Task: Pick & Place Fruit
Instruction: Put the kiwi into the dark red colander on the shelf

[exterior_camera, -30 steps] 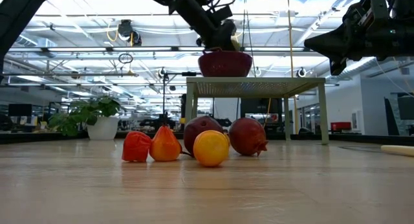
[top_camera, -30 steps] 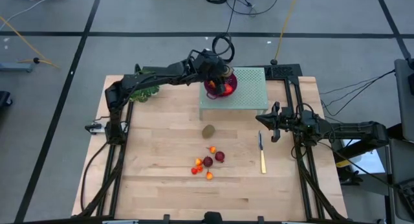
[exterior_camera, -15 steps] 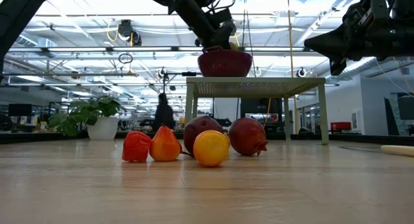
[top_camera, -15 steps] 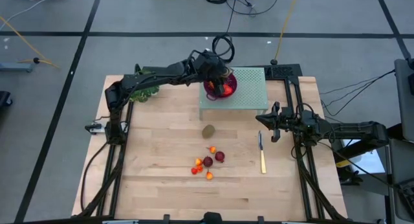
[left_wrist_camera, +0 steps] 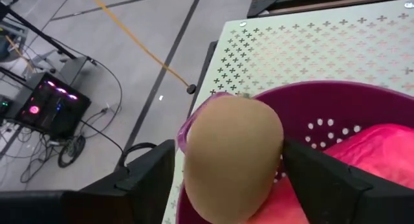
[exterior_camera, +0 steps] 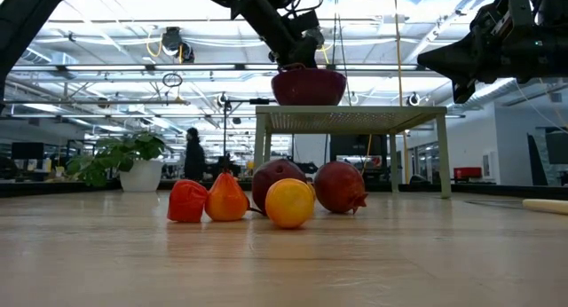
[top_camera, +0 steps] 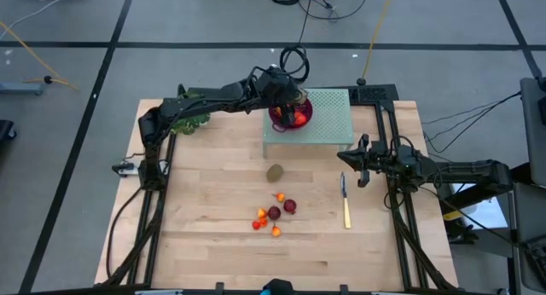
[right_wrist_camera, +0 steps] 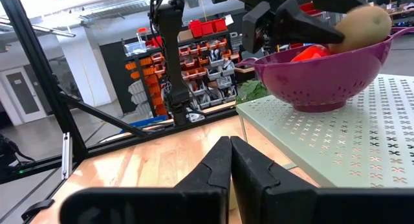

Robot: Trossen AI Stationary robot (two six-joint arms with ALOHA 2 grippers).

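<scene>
Left gripper: fingers spread wide on either side of a kiwi, which sits between them at the rim of the purple colander; gaps show on both sides, so no grip can be confirmed. The colander stands on the green perforated stand, at 12 o'clock on the table. A second kiwi lies at table centre. The remaining small fruit cluster at 6 o'clock from it. Right gripper: fingers closed, empty, at 3 o'clock, beside the knife.
</scene>
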